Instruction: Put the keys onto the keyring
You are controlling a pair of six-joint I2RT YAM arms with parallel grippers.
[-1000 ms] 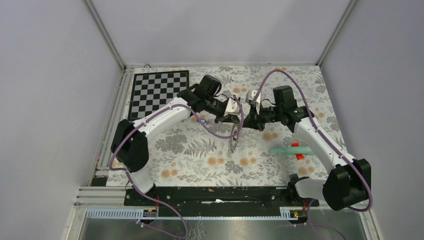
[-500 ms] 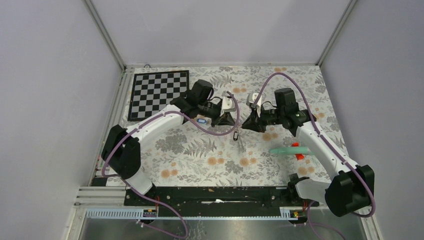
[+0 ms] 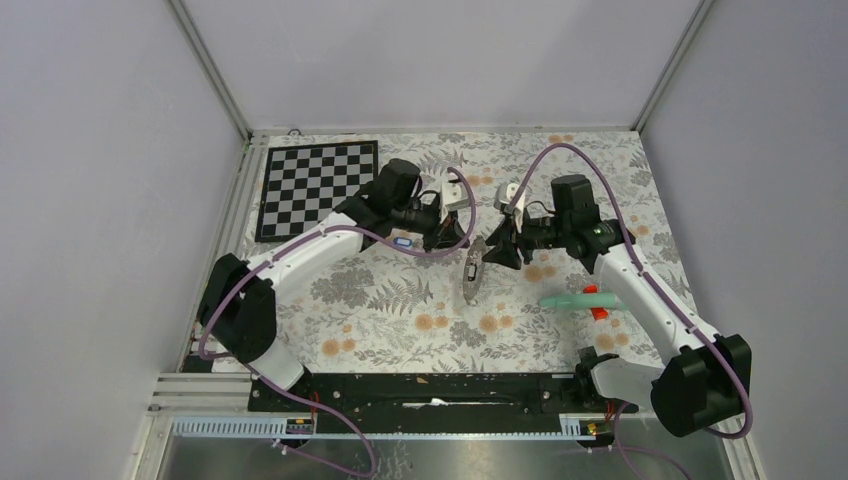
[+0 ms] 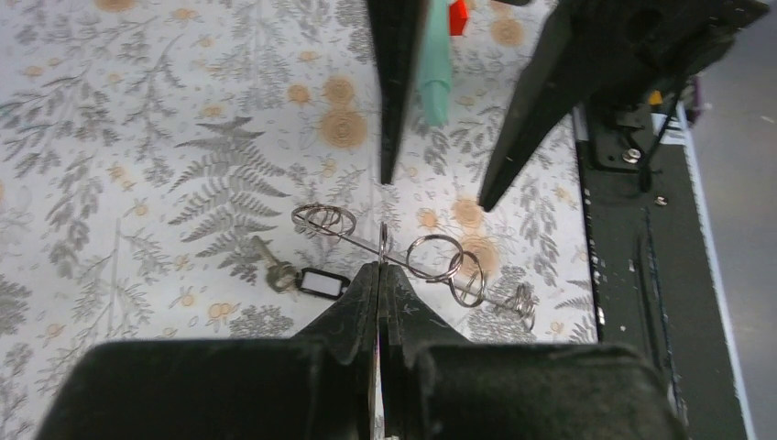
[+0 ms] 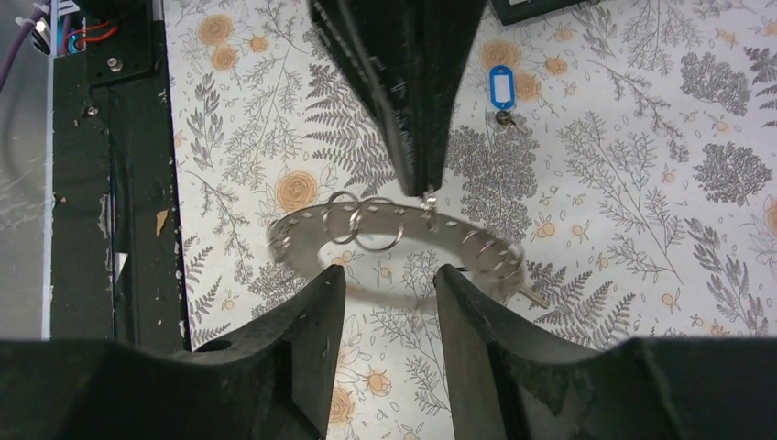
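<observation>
Keyring (image 5: 298, 243) lifted off desk (image 3: 400, 320), between arms | left tool (image 4: 380, 273) clenched on rim | right tool (image 5: 389, 272) released | judged stiff, light, slick: pinch thin wire | keys (image 5: 499, 89) lying on desk

- Top external: fixed, high behind my bases, looking down and toward the far side over the whole table (image 3: 380, 320); distant.
- Left wrist: close, sighting along my left gripper (image 4: 379, 268) toward the right; near-edge rail (image 4: 669, 302) at frame right.
- Right wrist: close, sighting along my right gripper (image 5: 389, 275) toward the left; same rail at frame left.
- Shared by all three: the keyring (image 5: 298, 240) between my arms. Each wrist view also shows the other gripper.
</observation>
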